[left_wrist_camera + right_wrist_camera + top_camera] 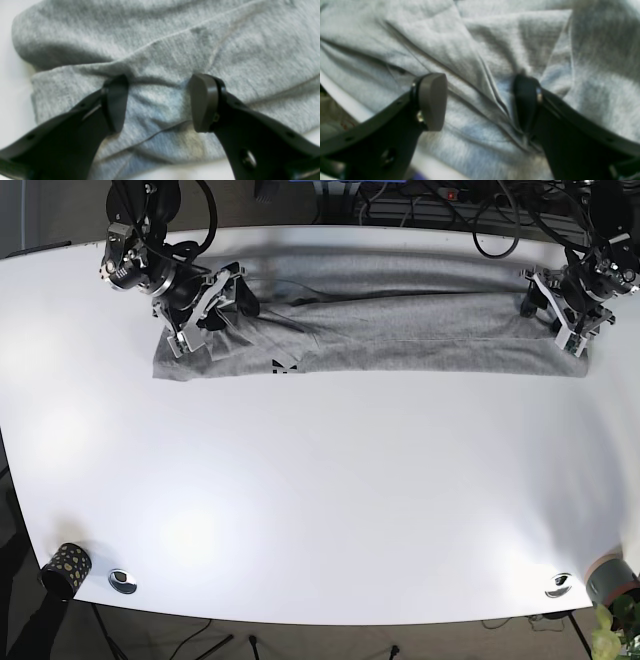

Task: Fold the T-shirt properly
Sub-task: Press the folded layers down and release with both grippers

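Note:
The grey T-shirt (pixel 370 330) lies as a long, narrow folded strip across the far part of the white table (pixel 330 490), with a small dark logo near its front edge. At the strip's right end my left gripper (pixel 556 308) is open, its fingers straddling wrinkled cloth (pixel 175 57) near a rounded folded edge. My right gripper (pixel 212 308) is open at the strip's left end. One of its fingers (pixel 526 102) is pushed into a crease of the bunched cloth (pixel 460 50); the other finger (pixel 432 100) rests above the fabric.
Cables (pixel 470 210) run along the table's far edge. A dark patterned cup (pixel 66 566) and a metal disc (pixel 122 580) sit at the front left corner. Another disc (pixel 558 584) and a small pot (pixel 612 576) sit at the front right.

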